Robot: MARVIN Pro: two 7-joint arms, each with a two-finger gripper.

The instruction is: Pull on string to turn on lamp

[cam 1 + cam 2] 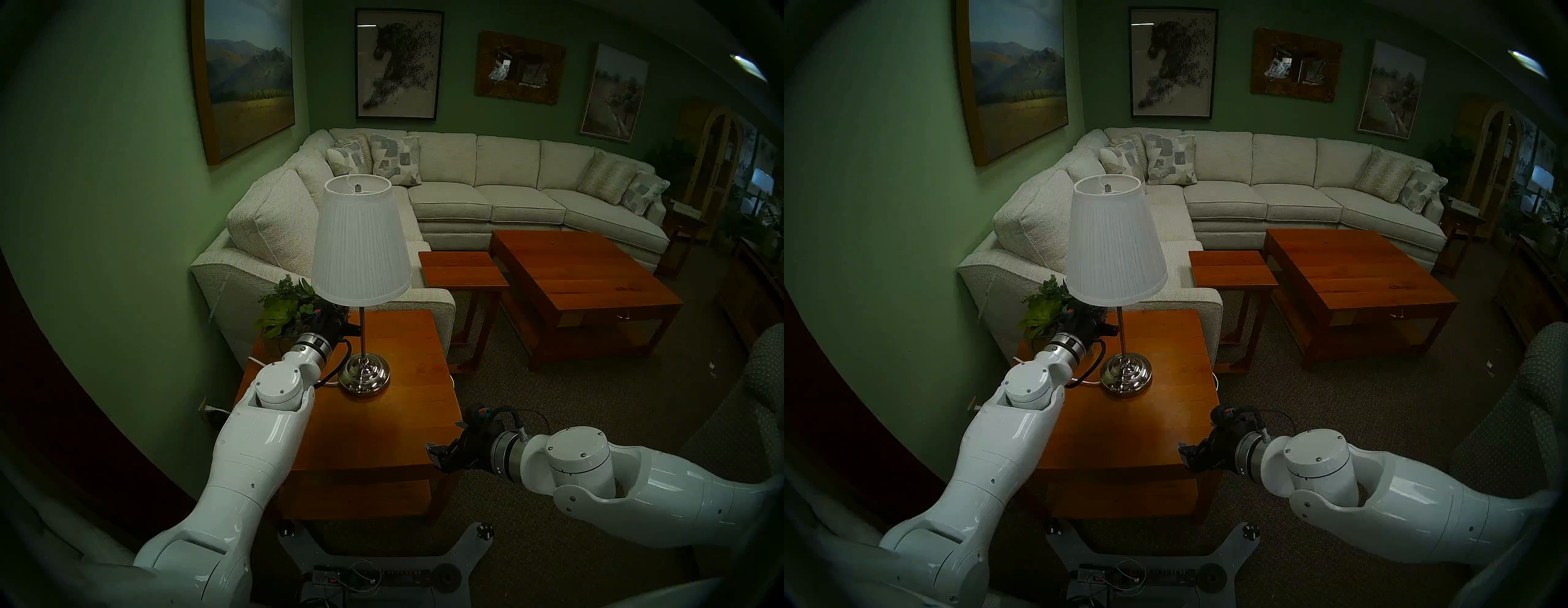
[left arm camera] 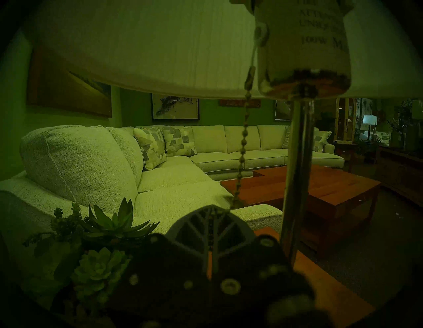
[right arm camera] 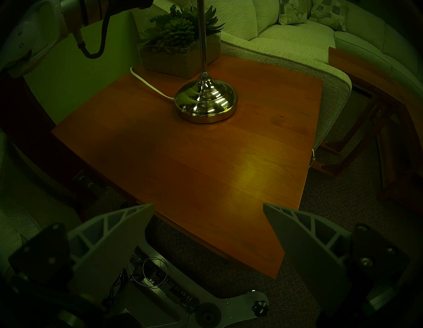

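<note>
The left gripper [image 2: 211,213] is sitting right under the lamp [image 1: 360,242] shade, with its two fingers pressed together into a single point. The string [image 2: 242,146] is hanging down from the socket beside the pole, and its lower end is disappearing behind the fingertips, so it looks like the gripper is clenched on the string, though the very end of it is hidden. The string is running at a slight slant, not straight down.

The left arm is reaching forward and up over the tabletop [image 1: 382,424], with the wrist angled toward the pole and just beside it. A black cable is looping off the wrist near the shiny round base [image 3: 206,100] of the lamp.

The right gripper [image 3: 208,229] is hanging out at the near right corner of the tabletop, fingers spread wide with nothing between them. That arm is coming in low from the right with the elbow bent, and the gripper is pointing sideways across the table edge, well apart from the lamp.

The lamp is standing toward the back left of the tabletop, with a potted plant [image 3: 183,39] right behind it and a white cord [image 3: 148,84] trailing off the base. The shade isn't looking lit in the head views.
</note>
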